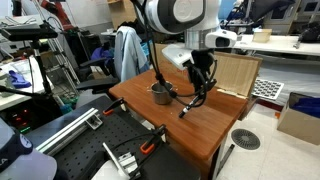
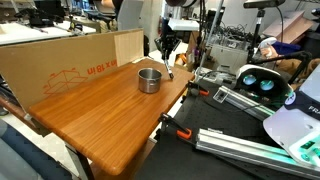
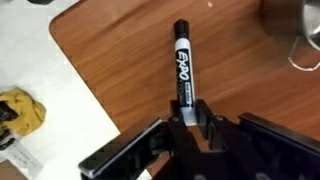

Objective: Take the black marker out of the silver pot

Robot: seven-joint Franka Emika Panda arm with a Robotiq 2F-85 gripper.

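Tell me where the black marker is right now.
The black marker is out of the silver pot, clamped in the end effector over the wooden table; in the wrist view the pot sits at the upper right.

Both exterior views look down across the wooden table point(image 1: 215, 115) point(image 2: 110, 120) from different angles, sharing the silver pot point(image 1: 160, 94) point(image 2: 149, 80). The wrist view looks down from close above.

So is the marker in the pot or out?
Out: the gripper clamps the black marker over bare tabletop, with the silver pot apart to one side.
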